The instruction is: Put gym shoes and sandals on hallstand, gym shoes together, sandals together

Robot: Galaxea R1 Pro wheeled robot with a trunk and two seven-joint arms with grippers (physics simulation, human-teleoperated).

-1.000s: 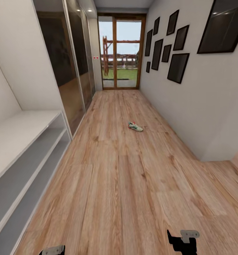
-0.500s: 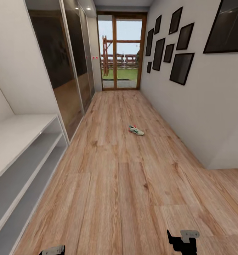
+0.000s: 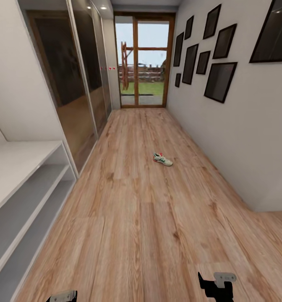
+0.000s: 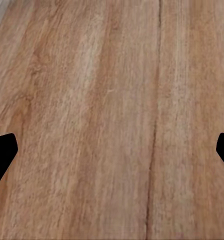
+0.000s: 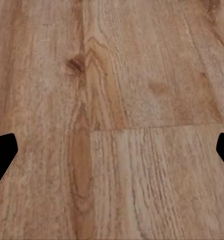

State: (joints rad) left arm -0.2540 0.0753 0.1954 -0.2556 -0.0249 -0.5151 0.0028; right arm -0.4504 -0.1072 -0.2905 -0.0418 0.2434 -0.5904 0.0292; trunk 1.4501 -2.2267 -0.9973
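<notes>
Wood-plank corridor floor (image 3: 149,218) ahead of us, pale hallstand (image 3: 19,197) along our left, one gym shoe (image 3: 162,159) lying mid-corridor well ahead, our left gripper (image 4: 112,150) and right gripper (image 5: 112,150) both spread wide, holding nothing.

Your head camera looks forward and down along the light brown wood-plank floor (image 3: 132,218) toward the far wood-framed glass door (image 3: 143,63). Your 2 wrist cameras face straight down, close above that same floor (image 4: 112,100) (image 5: 142,75), which all 3 views share.
</notes>
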